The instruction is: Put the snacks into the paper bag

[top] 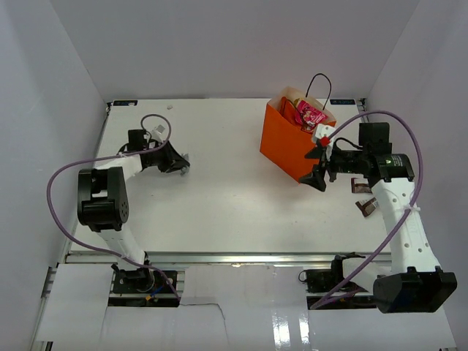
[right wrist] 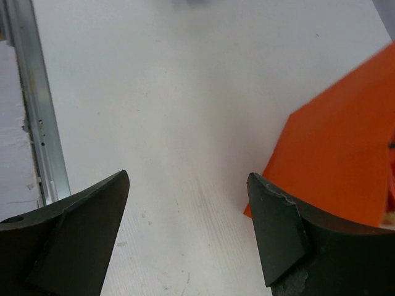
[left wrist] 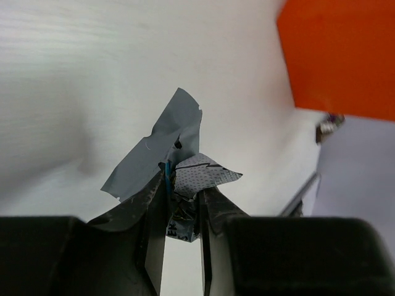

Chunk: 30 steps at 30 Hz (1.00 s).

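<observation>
One orange paper bag (top: 284,146) is counted at the upper right. One pink-magenta packet (top: 311,115) is made out in its mouth; more cannot be told apart. Two robot arms are counted, the left arm (top: 102,196) and the right arm (top: 402,212), and two small brown pieces (top: 364,208) at the right

The left arm (top: 110,191) is folded at the elbow, and the left end effector (top: 183,167) is held low, its jaws drawn nearly together. The right arm (top: 404,219) is stretched forward, and the right end effector (top: 319,168) is held wide apart.
</observation>
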{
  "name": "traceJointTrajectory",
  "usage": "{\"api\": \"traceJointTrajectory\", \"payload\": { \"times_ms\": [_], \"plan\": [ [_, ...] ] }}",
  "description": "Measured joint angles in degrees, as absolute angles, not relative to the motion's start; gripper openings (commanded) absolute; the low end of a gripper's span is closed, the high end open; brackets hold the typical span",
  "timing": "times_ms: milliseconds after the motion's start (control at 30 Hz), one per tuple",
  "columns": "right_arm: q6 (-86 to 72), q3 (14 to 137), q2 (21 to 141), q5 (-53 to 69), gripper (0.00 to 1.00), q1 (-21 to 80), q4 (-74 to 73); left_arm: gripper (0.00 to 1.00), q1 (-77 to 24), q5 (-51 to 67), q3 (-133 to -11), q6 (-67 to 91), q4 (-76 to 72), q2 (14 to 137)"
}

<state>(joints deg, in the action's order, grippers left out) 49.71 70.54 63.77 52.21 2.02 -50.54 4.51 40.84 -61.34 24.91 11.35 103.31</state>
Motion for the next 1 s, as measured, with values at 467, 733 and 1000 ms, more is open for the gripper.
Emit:
{"api": "traceJointTrajectory", "payload": {
  "times_ms": [467, 733, 1000],
  "plan": [
    [55.18, 65.49, 66.37, 37.91, 0.91, 35.05, -42.44, 0.16, -14.9, 63.88, -50.26, 38.15, -7.81, 92.77],
    [57.14, 62.08, 72.71, 33.76, 0.98, 40.77, -27.66, 0.19, -19.92, 71.11, -47.09, 39.99, -9.89, 88.6],
    [57.89, 65.91, 80.25, 35.22, 0.95, 42.68, -24.21, 0.22, -20.64, 73.78, -46.52, 40.97, -11.2, 85.45]
  ]
}}
